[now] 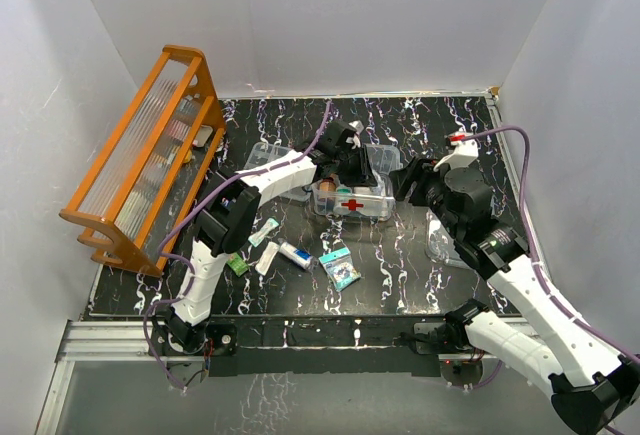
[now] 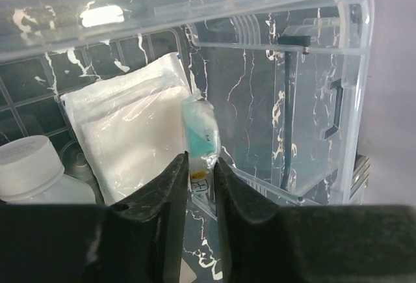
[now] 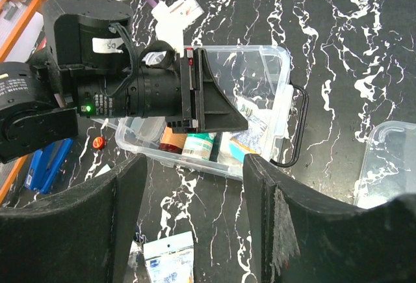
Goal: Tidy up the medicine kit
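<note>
A black marble-patterned table (image 1: 420, 255) sits between plain white walls, with an orange wooden rack (image 1: 150, 165) along its left side. The medicine kit (image 1: 355, 205), a clear box with a red cross on its near wall, stands lidless at mid-table between the two arms.

The top view shows the loose items in front of the kit: a white tube (image 1: 295, 255) and two small teal packets (image 1: 340, 268). It also shows another clear container (image 1: 445, 240) to the right, near the right arm.

The left wrist view looks inside the kit's clear wall (image 2: 325, 10). There the left gripper (image 2: 200, 166) pinches a small clear sachet (image 2: 200, 133) with teal contents. Beside the sachet are a white gauze pouch (image 2: 130, 133) and a white bottle cap (image 2: 29, 166).

The right wrist view looks down from farther off. The right gripper (image 3: 195, 162) hangs above the kit (image 3: 149, 149) with its fingers spread and nothing between them. The left arm's dark wrist covers much of the box. Below it, a brown bottle (image 3: 172, 141), a teal-and-white bottle (image 3: 198, 145) and a blue-and-orange packet (image 3: 240, 143) lie inside. A dark handle (image 3: 296, 127) shows at the box's right end.
</note>
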Motion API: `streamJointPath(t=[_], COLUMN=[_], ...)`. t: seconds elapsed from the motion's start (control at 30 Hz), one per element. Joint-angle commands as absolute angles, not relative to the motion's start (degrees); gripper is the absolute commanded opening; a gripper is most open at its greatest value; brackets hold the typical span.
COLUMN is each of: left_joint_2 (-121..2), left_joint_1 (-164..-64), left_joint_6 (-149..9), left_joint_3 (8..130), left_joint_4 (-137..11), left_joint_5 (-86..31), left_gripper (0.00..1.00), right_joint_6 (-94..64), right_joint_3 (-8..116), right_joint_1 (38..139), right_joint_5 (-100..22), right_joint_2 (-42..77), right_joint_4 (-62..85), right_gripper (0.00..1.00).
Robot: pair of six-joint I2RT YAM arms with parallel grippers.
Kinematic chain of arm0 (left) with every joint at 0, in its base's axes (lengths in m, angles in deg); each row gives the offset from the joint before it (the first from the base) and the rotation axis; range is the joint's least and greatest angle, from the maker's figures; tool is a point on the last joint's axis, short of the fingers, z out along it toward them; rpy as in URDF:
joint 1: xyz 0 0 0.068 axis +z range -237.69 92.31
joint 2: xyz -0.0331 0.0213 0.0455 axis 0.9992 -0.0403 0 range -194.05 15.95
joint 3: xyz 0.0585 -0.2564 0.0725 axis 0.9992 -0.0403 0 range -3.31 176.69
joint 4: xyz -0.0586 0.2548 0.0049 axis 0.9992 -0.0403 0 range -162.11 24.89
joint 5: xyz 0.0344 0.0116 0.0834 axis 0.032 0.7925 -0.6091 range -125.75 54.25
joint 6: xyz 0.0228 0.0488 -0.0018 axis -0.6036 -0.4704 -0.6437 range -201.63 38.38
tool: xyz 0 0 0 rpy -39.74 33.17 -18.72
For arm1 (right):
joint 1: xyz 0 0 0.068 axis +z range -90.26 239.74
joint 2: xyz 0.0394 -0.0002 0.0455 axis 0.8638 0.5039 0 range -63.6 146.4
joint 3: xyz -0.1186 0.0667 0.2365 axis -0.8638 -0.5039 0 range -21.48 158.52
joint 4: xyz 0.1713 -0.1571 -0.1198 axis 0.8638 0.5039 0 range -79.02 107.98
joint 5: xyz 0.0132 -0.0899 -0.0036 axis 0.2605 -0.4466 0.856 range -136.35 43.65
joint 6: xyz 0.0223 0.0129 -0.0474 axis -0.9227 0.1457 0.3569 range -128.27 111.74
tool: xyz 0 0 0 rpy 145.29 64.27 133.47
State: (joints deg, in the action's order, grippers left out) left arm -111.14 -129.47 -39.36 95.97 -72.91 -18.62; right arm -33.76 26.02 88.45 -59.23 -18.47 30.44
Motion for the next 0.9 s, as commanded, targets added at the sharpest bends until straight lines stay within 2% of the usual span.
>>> streamJointPath(t=[0.0,0.13,0.2,0.43,0.5,0.73,0.87], left_joint_2=[-108.3,-107.8,-107.0,-105.5,-105.9,-109.7,-111.8], left_joint_1=[-129.7,-129.8,-129.8,-129.8,-129.8,-129.8,-129.8], left_joint_6=[-40.1,-43.9,-45.9,-50.8,-51.7,-51.9,-51.8], left_joint_3=[96.8,99.5,100.7,103.5,103.9,104.6,104.5], left_joint_4=[-77.4,-84.6,-87.1,-90.7,-89.9,-85.6,-84.2], left_joint_5=[-22.0,-27.9,-30.1,-32.8,-31.4,-22.3,-18.9], left_gripper=[0.26,0.41,0.46,0.52,0.50,0.28,0.26], right_joint_6=[-33.9,-33.9,-33.8,-34.0,-34.1,-34.2,-34.2], right_joint_3=[25.8,25.8,25.7,25.5,25.4,25.0,24.8], right_joint_1=[88.3,88.3,88.3,88.3,88.3,88.3,88.3], right_joint_5=[-58.9,-59.1,-59.2,-59.5,-59.6,-60.2,-60.4], right_joint_2=[-18.3,-18.2,-18.2,-18.0,-18.0,-18.0,-18.0], right_joint_4=[27.6,27.5,27.3,26.9,26.9,27.0,27.3], right_gripper=[0.59,0.59,0.59,0.59,0.60,0.59,0.59])
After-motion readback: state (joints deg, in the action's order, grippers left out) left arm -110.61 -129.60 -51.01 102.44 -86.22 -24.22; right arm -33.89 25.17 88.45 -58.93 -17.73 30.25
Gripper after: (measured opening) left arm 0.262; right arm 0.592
